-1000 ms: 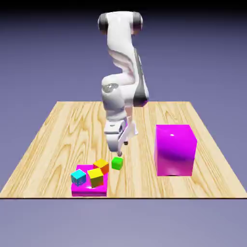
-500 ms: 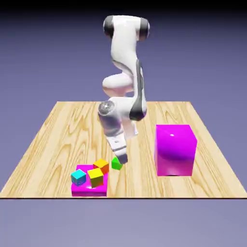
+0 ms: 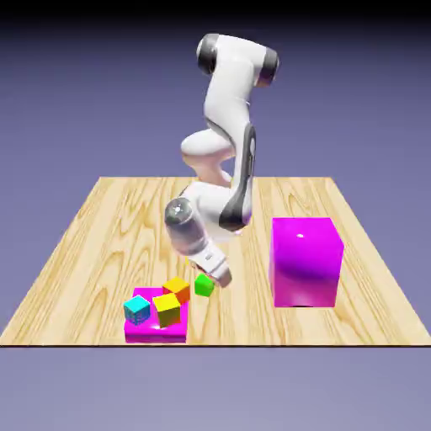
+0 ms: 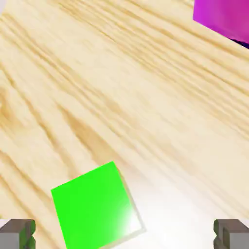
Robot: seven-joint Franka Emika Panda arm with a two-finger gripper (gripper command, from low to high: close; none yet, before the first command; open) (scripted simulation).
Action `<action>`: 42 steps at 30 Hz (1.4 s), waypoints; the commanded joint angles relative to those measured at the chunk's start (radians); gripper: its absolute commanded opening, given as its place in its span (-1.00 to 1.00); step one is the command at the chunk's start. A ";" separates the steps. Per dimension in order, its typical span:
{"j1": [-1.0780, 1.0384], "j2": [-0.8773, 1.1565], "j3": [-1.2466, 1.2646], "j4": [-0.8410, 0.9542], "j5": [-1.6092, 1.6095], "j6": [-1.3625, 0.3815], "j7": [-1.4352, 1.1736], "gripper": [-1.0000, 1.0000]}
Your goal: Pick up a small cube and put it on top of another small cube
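Observation:
The small cube [image 3: 203,285] is tiny and bright green. It lies on the wooden table near the front, just right of a flat magenta slab [image 3: 156,330]. My gripper [image 3: 218,277] is tilted low over the table, right beside the cube and a little to the exterior view's right of it. In the hand view the green cube [image 4: 92,206] fills the lower left middle, resting on the wood between the two grey fingertips [image 4: 17,233], nearer the left one. The gripper [image 4: 124,234] is open, with the jaws wide apart and not touching the cube.
On the magenta slab sit a cyan cube [image 3: 137,310], a yellow cube [image 3: 168,310] and an orange cube [image 3: 177,289]. A big magenta block [image 3: 306,261] stands to the exterior view's right; its corner [image 4: 221,17] shows in the hand view.
The arm has leaned over and the hand has tilted and dropped lower beside the green cube. The cube has barely shifted. The jaws stayed open.

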 commanded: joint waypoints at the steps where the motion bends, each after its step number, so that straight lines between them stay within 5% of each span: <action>1: 0.012 0.014 -0.013 0.005 0.008 -0.013 -0.044 0.00; 11: 0.112 0.134 -0.128 0.047 0.073 -0.128 -0.419 0.00; 16: 0.030 0.261 0.037 0.012 0.245 -0.013 -0.521 0.00; 17: 0.030 0.261 0.037 0.012 0.245 -0.013 -0.521 -1.00; 24: 0.105 0.122 -0.096 0.078 0.061 -0.142 -0.356 -1.00; 42: -0.458 0.210 0.052 0.662 0.220 -0.503 0.177 -1.00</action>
